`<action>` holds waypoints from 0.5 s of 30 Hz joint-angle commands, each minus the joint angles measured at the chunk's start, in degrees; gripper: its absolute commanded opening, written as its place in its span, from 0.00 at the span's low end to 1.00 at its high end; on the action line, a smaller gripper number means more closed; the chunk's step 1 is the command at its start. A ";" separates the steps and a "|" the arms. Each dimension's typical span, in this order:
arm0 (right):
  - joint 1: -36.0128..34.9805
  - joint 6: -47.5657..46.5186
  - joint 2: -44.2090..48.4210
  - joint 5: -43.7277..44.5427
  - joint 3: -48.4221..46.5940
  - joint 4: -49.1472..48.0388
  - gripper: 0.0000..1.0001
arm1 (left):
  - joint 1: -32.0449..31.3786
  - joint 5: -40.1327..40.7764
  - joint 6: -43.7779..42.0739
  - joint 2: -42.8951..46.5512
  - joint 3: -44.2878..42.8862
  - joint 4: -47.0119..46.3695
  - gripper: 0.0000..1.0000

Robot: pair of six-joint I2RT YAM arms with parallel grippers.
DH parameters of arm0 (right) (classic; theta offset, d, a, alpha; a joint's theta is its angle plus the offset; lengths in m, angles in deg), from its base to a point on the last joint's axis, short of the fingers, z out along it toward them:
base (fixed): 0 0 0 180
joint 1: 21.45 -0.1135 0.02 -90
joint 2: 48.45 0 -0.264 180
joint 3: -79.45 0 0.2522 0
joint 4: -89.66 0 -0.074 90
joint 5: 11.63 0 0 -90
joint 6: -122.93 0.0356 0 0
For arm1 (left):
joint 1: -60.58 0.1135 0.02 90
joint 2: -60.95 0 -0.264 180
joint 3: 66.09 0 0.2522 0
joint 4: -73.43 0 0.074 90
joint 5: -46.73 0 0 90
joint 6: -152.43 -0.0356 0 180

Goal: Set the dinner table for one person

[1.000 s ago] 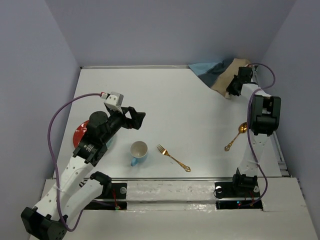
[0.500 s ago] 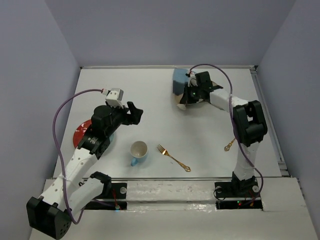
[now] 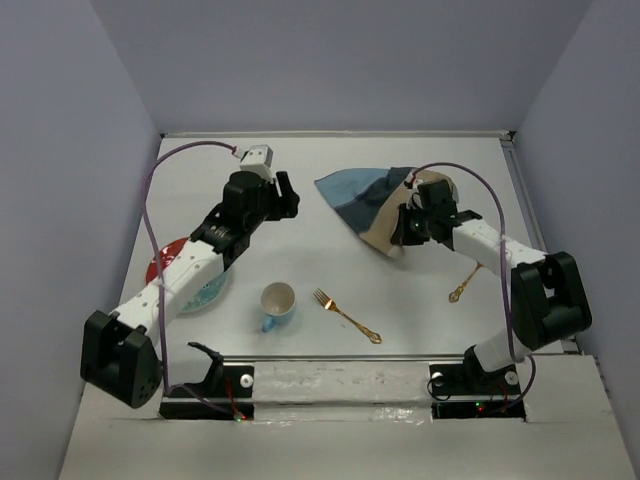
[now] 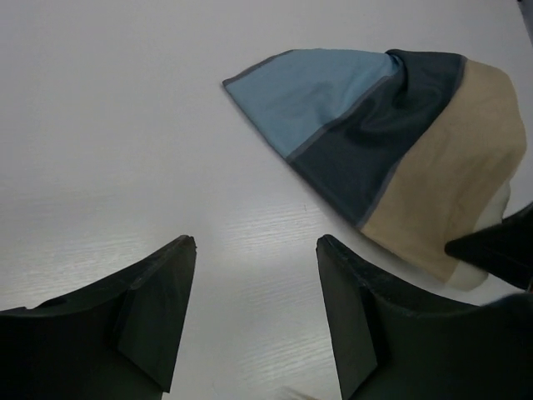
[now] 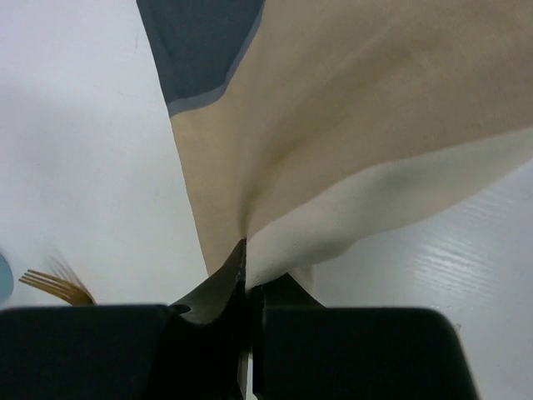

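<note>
The dinner table (image 3: 330, 180) is the large white tabletop. A blue, dark grey and tan striped placemat (image 3: 365, 200) lies bunched at the middle right, also seen in the left wrist view (image 4: 391, 142) and the right wrist view (image 5: 350, 92). My right gripper (image 3: 402, 228) is shut on the placemat's tan edge (image 5: 250, 250). My left gripper (image 3: 287, 203) is open and empty just left of the placemat's blue corner; its fingers (image 4: 158, 308) hover over bare table. A gold fork (image 3: 347, 315), a gold spoon (image 3: 465, 282), a blue cup (image 3: 277, 303) and a red plate (image 3: 165, 262) lie nearer the front.
The red plate, partly blue-green, sits partly under the left arm. The fork's tines show in the right wrist view (image 5: 54, 283). Grey walls enclose the table on three sides.
My right gripper has dragged the placemat from the far right corner toward the table's middle. My left arm has swung from near the plate toward the placemat's blue corner.
</note>
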State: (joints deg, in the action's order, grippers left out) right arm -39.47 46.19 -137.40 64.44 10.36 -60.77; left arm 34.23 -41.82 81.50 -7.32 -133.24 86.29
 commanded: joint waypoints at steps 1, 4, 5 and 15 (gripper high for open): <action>-0.44 3.00 7.37 0.31 4.70 -4.56 0.00 | -4.76 10.12 0.00 -10.55 -11.55 3.54 0.66; -0.44 4.14 11.50 -0.74 7.42 -5.35 0.00 | -5.99 11.11 1.57 -18.28 -17.08 4.25 0.62; -0.44 4.76 12.21 -0.83 7.95 -6.05 0.00 | -6.34 11.90 2.19 -21.96 -18.15 4.16 0.59; -0.44 6.17 17.31 -3.56 10.95 -8.08 0.00 | -6.35 15.60 11.60 -39.99 -28.00 2.75 0.47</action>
State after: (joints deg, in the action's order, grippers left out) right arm -39.54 51.34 -122.27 62.56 19.84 -64.24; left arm 27.67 -29.08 87.99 -43.62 -156.91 90.11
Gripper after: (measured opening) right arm 0.035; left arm 0.448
